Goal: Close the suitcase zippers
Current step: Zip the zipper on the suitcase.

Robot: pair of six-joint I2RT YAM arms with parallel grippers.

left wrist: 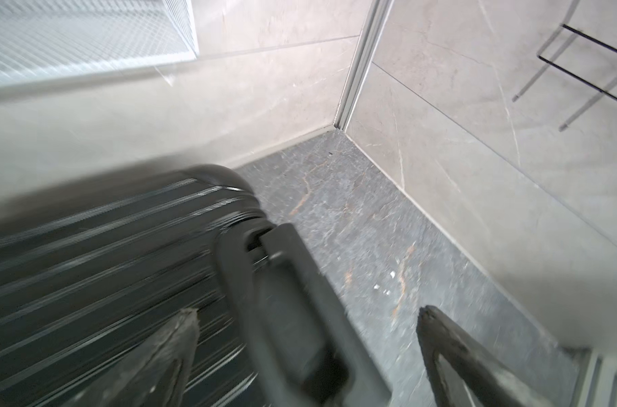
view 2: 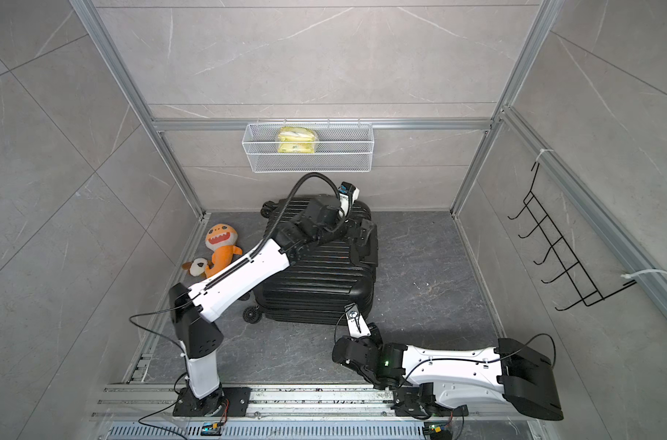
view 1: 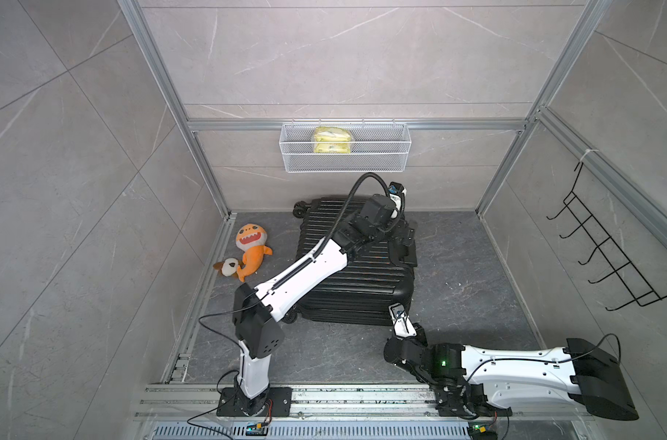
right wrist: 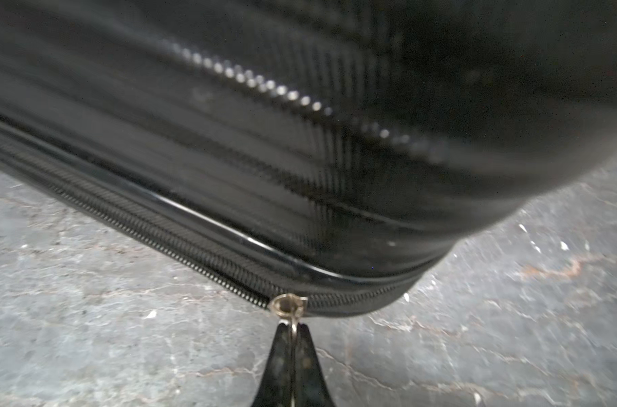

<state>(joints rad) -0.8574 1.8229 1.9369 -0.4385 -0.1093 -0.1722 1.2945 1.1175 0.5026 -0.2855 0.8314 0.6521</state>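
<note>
Kim: Closest to the right wrist lens: right hand point(right wrist: 293, 329), fingertips pinched together on the thin tab of the zipper pull point(right wrist: 288, 305).

Lee: Where along the zippers point(right wrist: 152, 229)?

Kim: At a rounded lower corner of the suitcase point(right wrist: 300, 123), just above the tabletop point(right wrist: 88, 334). Track meshed or parted beside the pull? Lost in the blur, cannot tell.

Lee: And the suitcase point(view 1: 362, 282) point(view 2: 316, 282) from above?

Kim: Lies flat on its broad side in both top views, ribbed shell up, around mid-tabletop, far end close to the back wall. Wheels point(view 2: 251, 315) on the left arm's side. Right hand point(view 1: 396, 309) at the near right corner.

Lee: Left hand point(view 1: 407, 244)?

Kim: Reaches across the shell to the right edge, toward the far end. Fingers point(left wrist: 180, 338) spread wide, one on each side of the black side handle point(left wrist: 286, 299) — clamped on nothing. Touching or not, too smeared to say.

Lee: Anything else around?

Kim: Orange plush toy point(view 1: 250, 244) and a small brown one point(view 1: 229, 267), touching each other, left of the suitcase and apart from it. White mesh basket point(view 1: 345, 164) on the back wall, yellow packet point(view 1: 332, 141) inside. Black wire hook rack point(view 1: 606, 251) on the right wall — well away from both arms.
</note>
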